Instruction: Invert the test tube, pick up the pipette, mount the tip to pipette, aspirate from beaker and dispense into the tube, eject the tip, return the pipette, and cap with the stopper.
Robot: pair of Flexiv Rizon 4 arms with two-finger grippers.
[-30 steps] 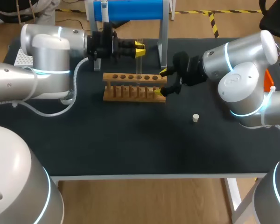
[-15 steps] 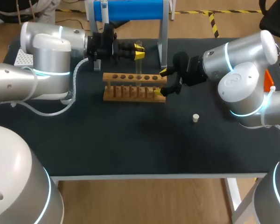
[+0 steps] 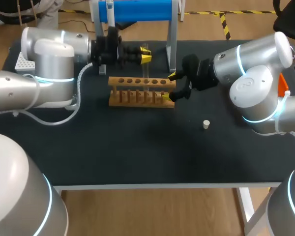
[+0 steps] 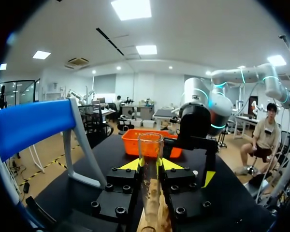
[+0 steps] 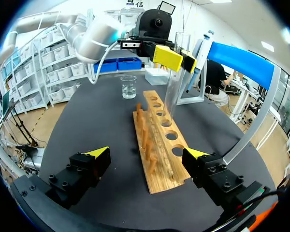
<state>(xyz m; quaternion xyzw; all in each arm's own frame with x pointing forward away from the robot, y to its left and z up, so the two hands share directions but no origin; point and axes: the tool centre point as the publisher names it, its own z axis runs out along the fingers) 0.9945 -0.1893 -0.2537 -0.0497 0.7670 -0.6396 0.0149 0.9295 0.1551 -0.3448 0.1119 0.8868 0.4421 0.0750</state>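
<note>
While clamping the test tube (image 3: 146, 66) upright with its open mouth up, holds the left hand (image 3: 145, 53) above the wooden tube rack (image 3: 137, 91), yellow tips pressed to the glass from both sides, high on its length. Seen from the right wrist, puts the tube's lower end through one of the middle holes in the rack's top board; cannot tell whether touching the rim or clear of it. Keeps the right hand (image 5: 148, 152) open, fingers spread wide to either side of the rack's near end and apart from the wood, gripping nothing.

Judged to be late in the first step: mouth-up already, so turned over as far as can be told, but not yet seated in the rack and not yet let go. Calls for lowering further into the hole next, with care to seat the round bottom before releasing.

Leaves everything else undone. Pipette (image 5: 199, 50) hanging on its blue stand (image 3: 137, 10) beyond the rack, no sign of use. Beaker (image 5: 128, 87) standing on the tabletop (image 3: 137, 157) past the rack's far end, clear liquid inside. Stopper (image 3: 205, 124) lying alone on the tabletop, well apart from the rack on the right arm's side, waiting for the last step.
</note>
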